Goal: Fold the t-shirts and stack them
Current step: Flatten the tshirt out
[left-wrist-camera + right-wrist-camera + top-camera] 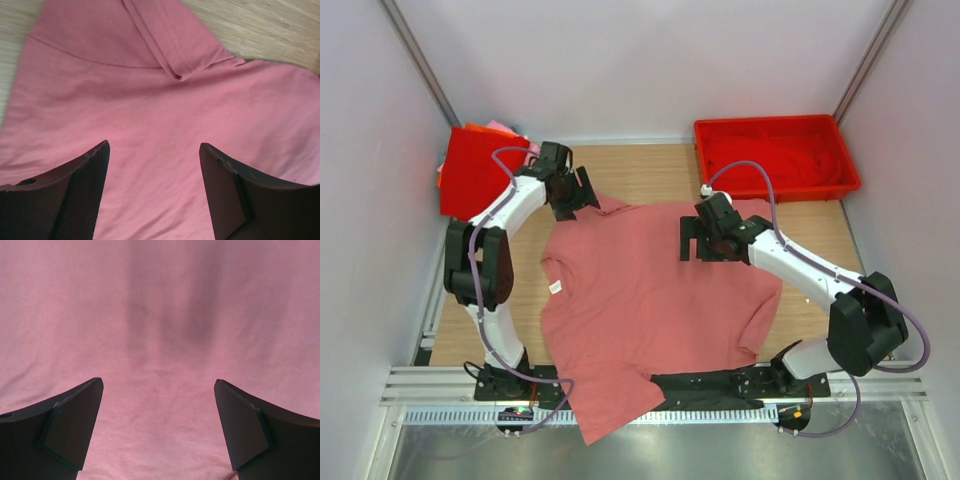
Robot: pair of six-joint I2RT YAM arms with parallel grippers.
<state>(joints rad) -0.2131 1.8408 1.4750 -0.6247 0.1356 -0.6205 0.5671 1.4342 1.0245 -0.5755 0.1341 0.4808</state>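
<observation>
left wrist: left tool [154, 144] parted, empty, over salmon t-shirt [125, 100]; right wrist: right tool [158, 381] wide apart, empty, over it.

Soft, even light is coming from above in the overhead view, washing the white walls [640, 60] pale and casting only faint shadows beside the arms [510, 215]. Nothing there is glaring. In the right wrist view the salmon t-shirt [160, 300] is looking slightly soft, with two dim vertical shadows lying across it at upper centre. The left wrist view is showing crisp seams, evenly lit, and the wooden table [280, 25] at upper right is looking a little bright.
</observation>
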